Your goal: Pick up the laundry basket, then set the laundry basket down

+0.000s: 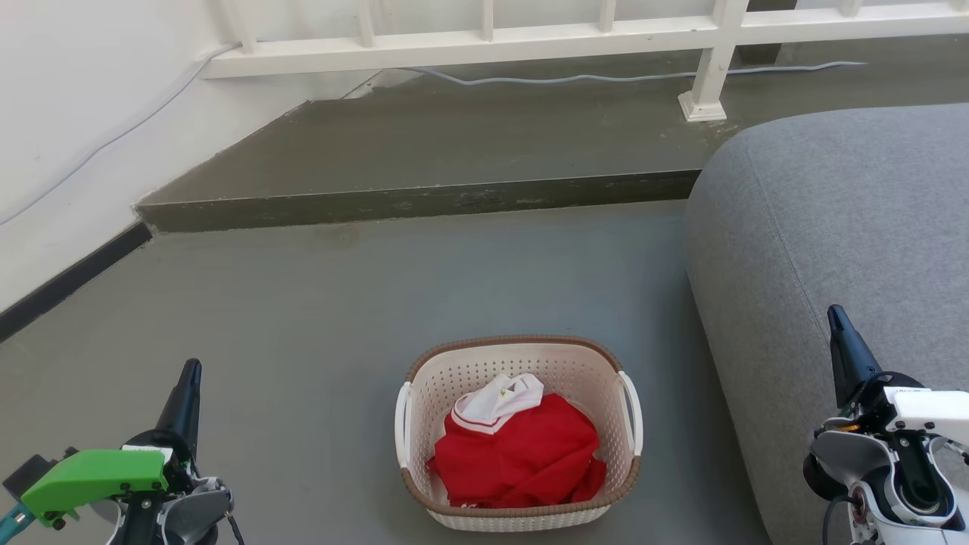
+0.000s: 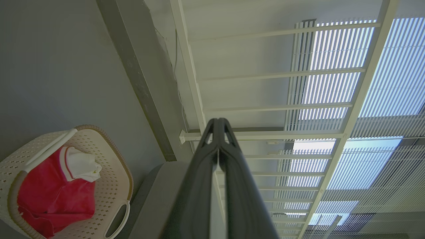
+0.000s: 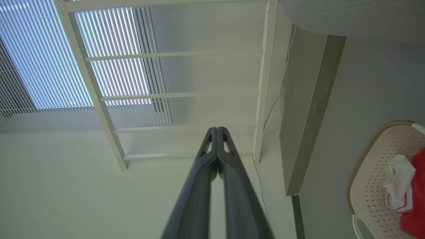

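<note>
The laundry basket [image 1: 583, 378], cream-white and perforated with a brown rim and two white side handles, rests on the grey floor at the bottom centre of the head view. Inside it lies a red garment with a white collar [image 1: 518, 450]. My left gripper [image 1: 189, 369] stands shut at the lower left, well apart from the basket. Shut too, my right gripper [image 1: 835, 312] rises at the lower right beside the sofa. The left wrist view shows the basket [image 2: 113, 179] at lower left and that gripper [image 2: 218, 121] with fingertips together. In the right wrist view the basket [image 3: 368, 186] sits at the right edge, its gripper [image 3: 216, 129] shut.
A grey sofa [image 1: 848, 227] fills the right side, close to the basket. A raised dark step [image 1: 424, 200] crosses the floor ahead, with a white railing [image 1: 484, 42] and a cable behind it. A white wall [image 1: 68, 121] with dark skirting bounds the left.
</note>
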`<state>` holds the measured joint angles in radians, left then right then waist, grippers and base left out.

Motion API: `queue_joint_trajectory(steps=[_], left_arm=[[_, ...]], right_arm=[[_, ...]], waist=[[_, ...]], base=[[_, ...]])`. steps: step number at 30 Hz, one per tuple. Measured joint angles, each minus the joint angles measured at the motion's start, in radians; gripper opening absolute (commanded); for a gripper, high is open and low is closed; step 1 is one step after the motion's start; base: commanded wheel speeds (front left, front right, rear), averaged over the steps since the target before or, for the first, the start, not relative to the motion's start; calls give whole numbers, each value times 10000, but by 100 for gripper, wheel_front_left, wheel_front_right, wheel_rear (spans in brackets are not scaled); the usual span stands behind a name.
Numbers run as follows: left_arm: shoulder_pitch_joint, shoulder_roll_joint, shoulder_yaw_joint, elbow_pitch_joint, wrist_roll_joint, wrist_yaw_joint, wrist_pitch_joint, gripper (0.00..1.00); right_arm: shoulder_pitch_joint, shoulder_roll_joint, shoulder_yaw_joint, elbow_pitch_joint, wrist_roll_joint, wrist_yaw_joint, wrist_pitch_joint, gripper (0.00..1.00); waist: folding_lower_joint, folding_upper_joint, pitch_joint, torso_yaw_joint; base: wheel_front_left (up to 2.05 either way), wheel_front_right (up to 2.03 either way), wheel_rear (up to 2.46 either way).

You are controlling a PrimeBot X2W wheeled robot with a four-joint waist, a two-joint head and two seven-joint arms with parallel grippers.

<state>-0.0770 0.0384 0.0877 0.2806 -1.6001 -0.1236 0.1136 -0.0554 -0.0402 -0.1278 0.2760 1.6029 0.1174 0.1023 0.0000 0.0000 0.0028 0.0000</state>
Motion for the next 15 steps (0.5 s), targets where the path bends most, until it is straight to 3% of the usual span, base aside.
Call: queue_joint_trajectory(steps=[15], left_arm=[[0,-6,0,-10,0,0,0,0]], right_arm=[[-1,0,-2,0,0,13,2,0]], waist=[[0,0,1,0]], base=[[0,0,0]])
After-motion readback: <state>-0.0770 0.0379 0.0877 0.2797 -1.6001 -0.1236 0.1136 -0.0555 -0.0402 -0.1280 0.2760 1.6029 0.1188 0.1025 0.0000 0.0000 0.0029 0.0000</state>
